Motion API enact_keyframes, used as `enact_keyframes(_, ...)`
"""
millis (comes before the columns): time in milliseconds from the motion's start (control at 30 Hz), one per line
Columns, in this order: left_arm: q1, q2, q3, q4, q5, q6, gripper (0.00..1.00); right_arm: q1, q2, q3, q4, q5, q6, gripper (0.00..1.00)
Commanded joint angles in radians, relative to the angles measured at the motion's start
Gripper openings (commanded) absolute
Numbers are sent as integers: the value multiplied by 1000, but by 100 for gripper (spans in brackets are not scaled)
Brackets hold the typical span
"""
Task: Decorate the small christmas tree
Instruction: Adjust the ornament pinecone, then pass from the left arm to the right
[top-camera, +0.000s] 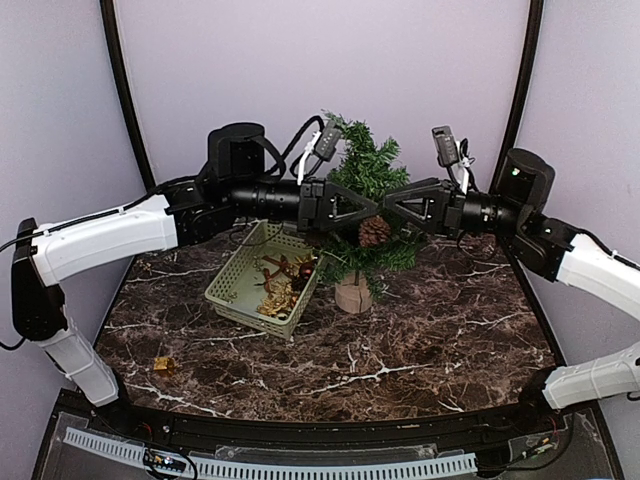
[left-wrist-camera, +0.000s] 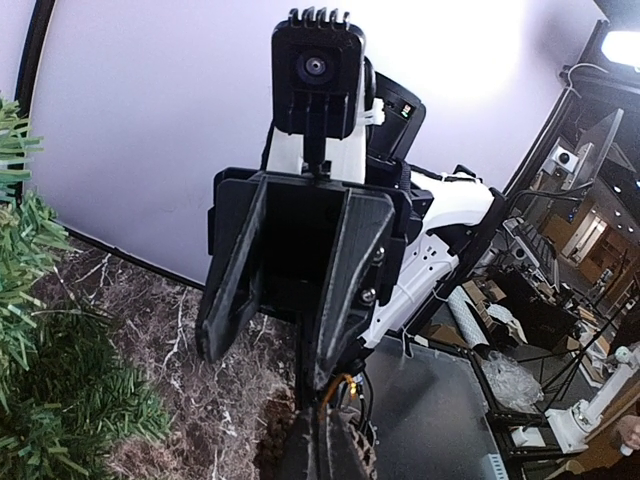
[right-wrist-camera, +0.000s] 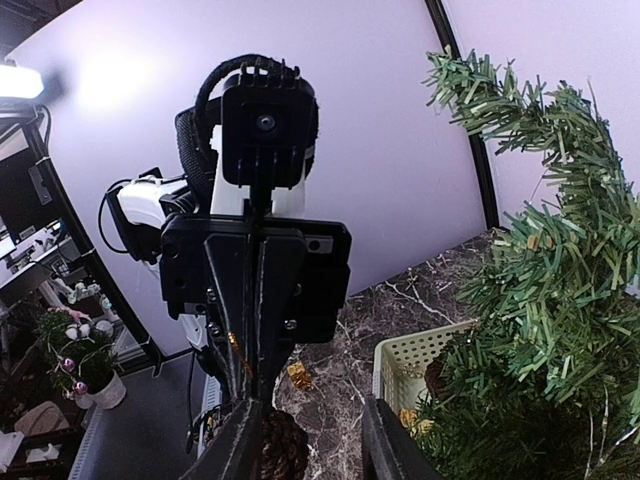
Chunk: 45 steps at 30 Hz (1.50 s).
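1. Your left hand (top-camera: 372, 212) is clenched, its fingers pressed flat together. It reaches in from 9 o'clock at the mid-height of the tree. A bit of gold cord (left-wrist-camera: 340, 385) shows at its fingertips, but you cannot tell from these views whether the cord is pinched.
2. Your right hand (top-camera: 390, 208) comes in from 3 o'clock and meets the left one almost tip to tip. It is released, with its fingers spread and nothing gripped between them.
3. A pine cone (top-camera: 374, 231) hangs just at 6 o'clock of where the two hands meet, against the front branches. In the right wrist view it sits low between the spread fingers, and you cannot tell whether it touches them.
4. The small christmas tree (top-camera: 365, 175) stands upright toward 12 o'clock on the desk (top-camera: 420, 340), on its round tan wooden base (top-camera: 352, 293). Both hands are in front of its middle branches.
5. A pale green plastic basket (top-camera: 232, 285) sits at 9 o'clock of that base, just beside it. It holds gold and brown ornaments (top-camera: 275, 290).
6. A small gold ornament (top-camera: 163, 365) lies alone at 8 o'clock on the desk, well apart from the basket.
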Motion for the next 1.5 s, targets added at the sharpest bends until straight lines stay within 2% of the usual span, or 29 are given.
enact_keyframes(0,1,12,40,8,55,-11,0,10,17,26,43,-31,-2,35)
enact_keyframes(233,3,33,58,0,86,-17,0,28,40,48,62,-60,-4,37)
enact_keyframes(400,2,38,58,4,89,-23,0,29,39,46,80,-77,6,31)
enact_keyframes(800,1,43,53,22,95,-41,0,32,43,46,124,-130,41,31)
enact_keyframes(1100,3,41,52,23,98,-42,0,32,46,44,117,-122,32,12)
enact_keyframes(1233,2,40,52,22,99,-42,0,32,39,39,119,-114,28,0)
enact_keyframes(1467,2,26,31,34,81,-37,2,31,8,22,119,-66,20,0)
